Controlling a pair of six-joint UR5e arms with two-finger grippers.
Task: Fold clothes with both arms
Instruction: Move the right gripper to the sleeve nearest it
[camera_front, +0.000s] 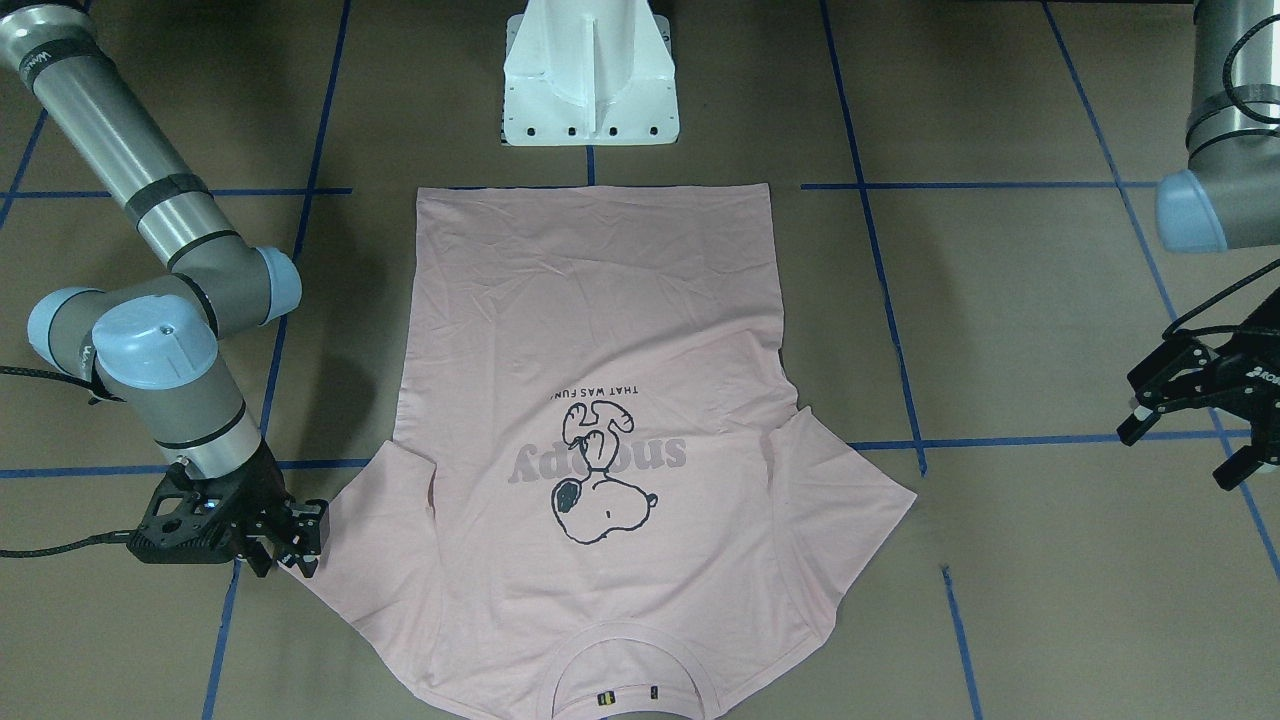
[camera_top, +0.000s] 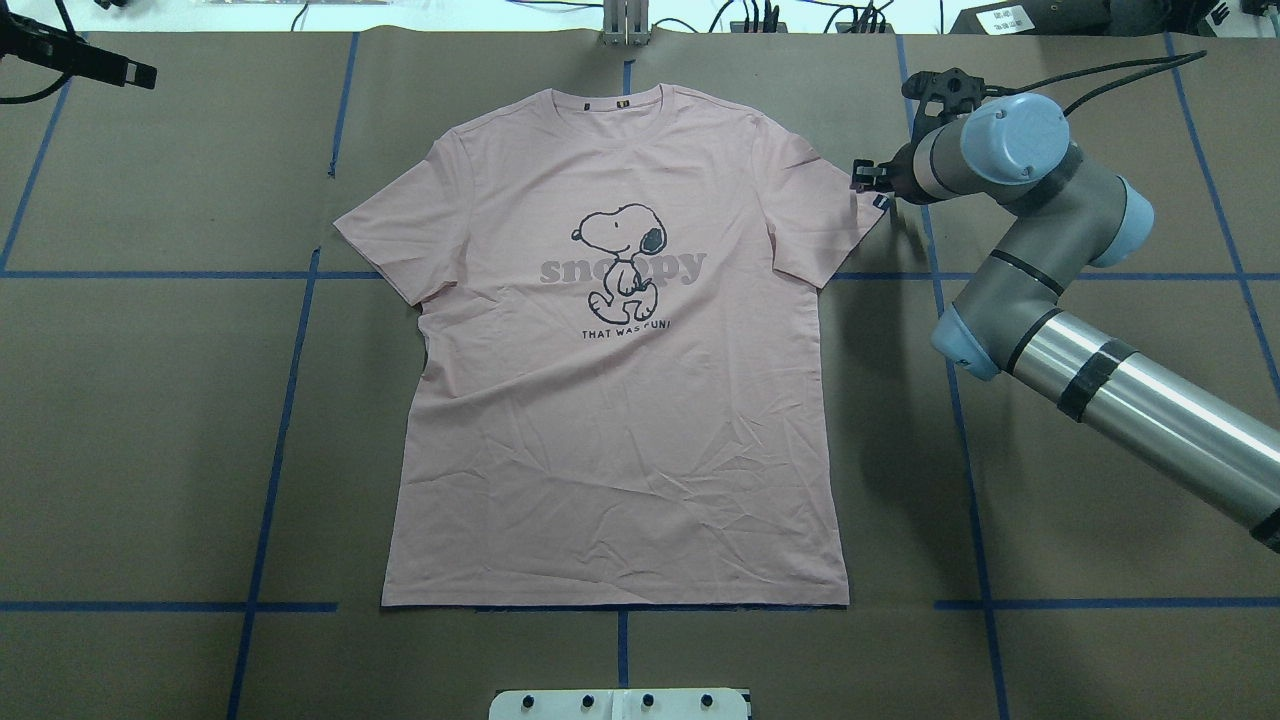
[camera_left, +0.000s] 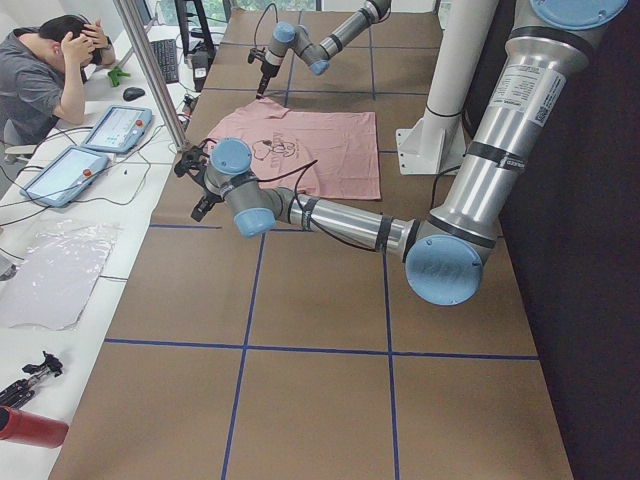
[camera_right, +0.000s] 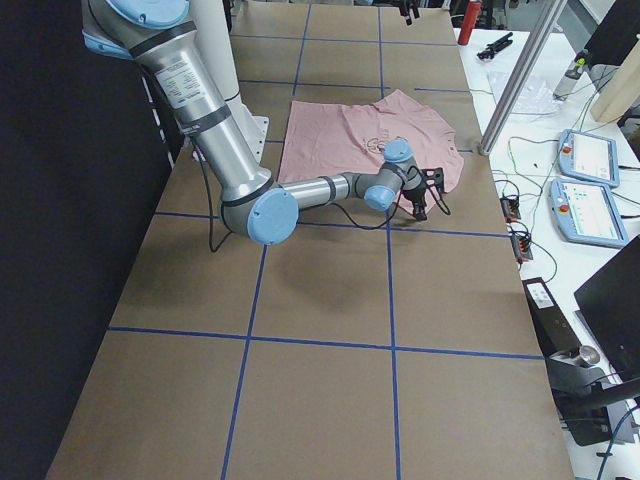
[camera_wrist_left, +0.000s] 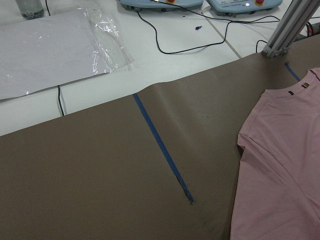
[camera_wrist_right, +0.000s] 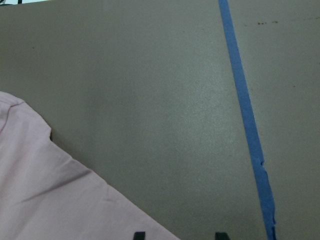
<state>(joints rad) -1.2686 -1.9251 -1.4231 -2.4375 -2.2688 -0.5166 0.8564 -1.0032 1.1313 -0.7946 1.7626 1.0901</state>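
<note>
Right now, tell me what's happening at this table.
A pink T-shirt lies spread flat, print up, on the brown table; no fold has been made. The right arm's end effector sits at the tip of one sleeve, jaws apart, not gripping. The left end effector hangs open off the other side, clear of the shirt.

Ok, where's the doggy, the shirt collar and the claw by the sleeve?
dog print (camera_top: 625, 272): overhead view, the dog's body.
collar (camera_front: 628, 633): front-facing view, front rim.
right gripper (camera_front: 305, 548): front-facing view, between its fingertips.
</note>
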